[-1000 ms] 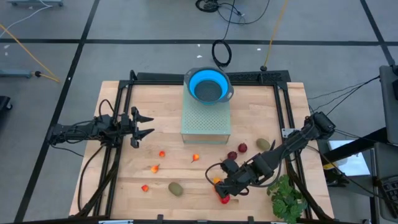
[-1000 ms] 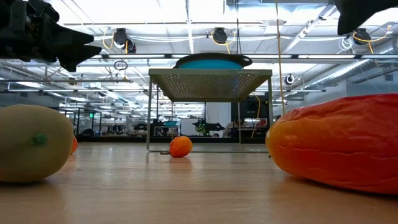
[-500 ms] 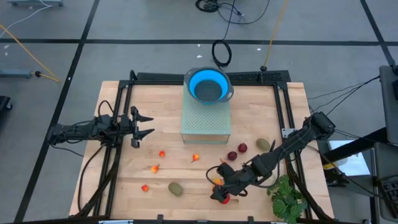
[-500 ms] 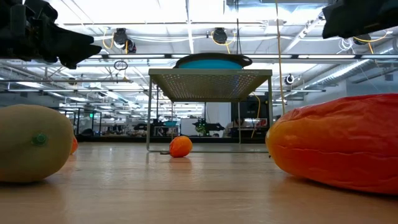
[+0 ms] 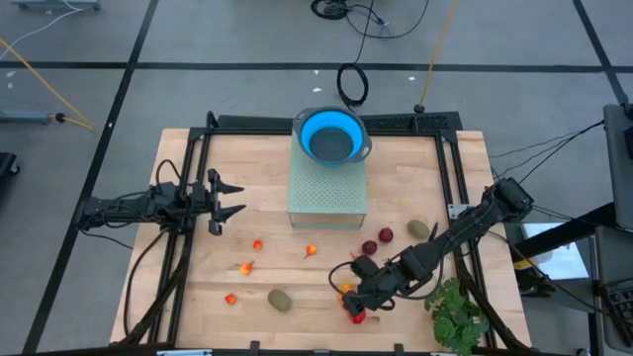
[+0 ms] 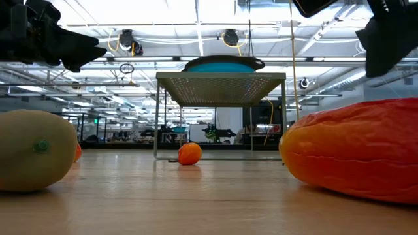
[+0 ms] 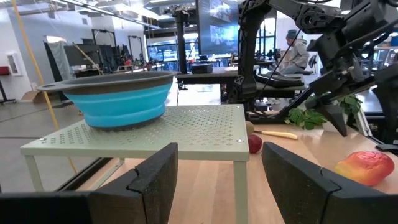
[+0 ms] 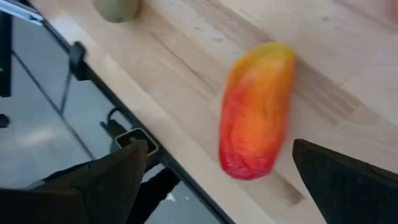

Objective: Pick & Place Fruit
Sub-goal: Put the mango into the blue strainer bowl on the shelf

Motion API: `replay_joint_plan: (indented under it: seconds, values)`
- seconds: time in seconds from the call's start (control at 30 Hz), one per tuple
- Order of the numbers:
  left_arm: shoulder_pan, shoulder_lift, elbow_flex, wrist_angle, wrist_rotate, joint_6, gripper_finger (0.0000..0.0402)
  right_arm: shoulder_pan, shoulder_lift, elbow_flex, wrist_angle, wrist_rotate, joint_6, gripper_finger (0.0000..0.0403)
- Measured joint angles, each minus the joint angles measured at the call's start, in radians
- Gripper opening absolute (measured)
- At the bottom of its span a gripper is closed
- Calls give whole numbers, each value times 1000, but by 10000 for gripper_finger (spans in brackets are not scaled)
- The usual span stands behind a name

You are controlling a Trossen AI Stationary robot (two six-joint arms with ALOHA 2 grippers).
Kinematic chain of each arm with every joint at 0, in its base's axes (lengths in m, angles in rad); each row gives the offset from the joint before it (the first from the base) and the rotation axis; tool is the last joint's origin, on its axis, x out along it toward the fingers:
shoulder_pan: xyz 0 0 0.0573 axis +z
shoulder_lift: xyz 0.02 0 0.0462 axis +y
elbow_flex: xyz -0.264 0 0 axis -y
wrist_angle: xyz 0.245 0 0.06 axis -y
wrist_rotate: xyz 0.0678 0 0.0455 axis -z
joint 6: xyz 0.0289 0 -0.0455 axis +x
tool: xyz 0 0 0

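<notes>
Change, right arm: since the previous half-second the right gripper (image 5: 353,300) has moved slightly down towards the table; in the low view its dark fingers now reach lower at the upper right.
Change, left arm: none; the left gripper (image 5: 229,199) holds the same spot at the left of the frame.
Right fingers: spread fully wide and empty. In the right wrist view they flank the orange-red oblong fruit (image 8: 256,111) without touching it.
Left fingers: parted about halfway, holding nothing, above bare table (image 5: 425,158).
Oblong fruit: lies flat near the table's lower edge, lower centre of the high view, beneath the right gripper.
Brownish-green oval (image 5: 281,299): lower centre-left.
Dark red round fruits (image 5: 385,234): right of centre, beside the perforated stand (image 5: 327,193).
Blue bowl (image 5: 331,135): on the stand, upper centre.
</notes>
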Motion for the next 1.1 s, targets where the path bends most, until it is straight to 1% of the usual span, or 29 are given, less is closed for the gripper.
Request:
replay_joint_plan:
  seconds: [0.13,0.37,0.47,0.57,1.1]
  values:
    - [0,0,0,0,-8,0,234,0,0,0,-16,-2,-9,394]
    - [0,0,0,0,-70,0,234,0,0,0,-25,-3,-34,394]
    - [0,0,0,0,-85,0,234,0,27,1,-21,-19,-42,394]
    - [0,0,0,0,-86,0,234,0,64,0,-16,-49,-63,394]
    - [1,0,0,0,-87,0,234,-16,145,0,21,-55,-135,394]
